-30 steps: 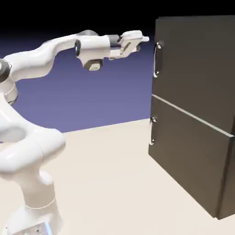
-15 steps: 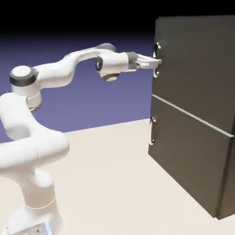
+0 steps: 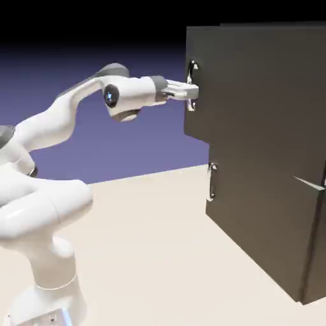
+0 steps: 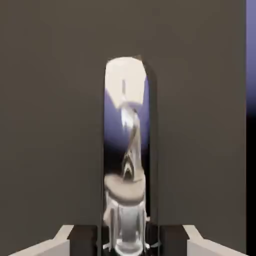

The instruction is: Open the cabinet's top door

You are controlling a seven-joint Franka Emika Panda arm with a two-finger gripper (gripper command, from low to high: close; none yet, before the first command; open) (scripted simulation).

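The dark grey-brown cabinet (image 3: 274, 255) stands at the exterior view's right. Its top door (image 3: 255, 89) is swung partway out, its handle edge well to the left of the lower panel's edge. My gripper (image 3: 191, 95) is shut on the top door's vertical silver handle (image 3: 192, 69), with the arm stretched level toward it. In the hand view the shiny handle (image 4: 127, 150) runs up the middle against the dark top door (image 4: 50, 125). It sits between my grey fingertips (image 4: 62, 240) at the bottom edge.
The lower door (image 3: 255, 210) stays shut, its small silver handle (image 3: 211, 181) below my hand. The beige table (image 3: 153, 255) stretches from the robot's base to the cabinet. A strip of blue backdrop (image 4: 251, 60) shows past the door's edge.
My gripper reached the top door's handle and closed on it. It has since pulled back to the left, and the top door has swung out with it.
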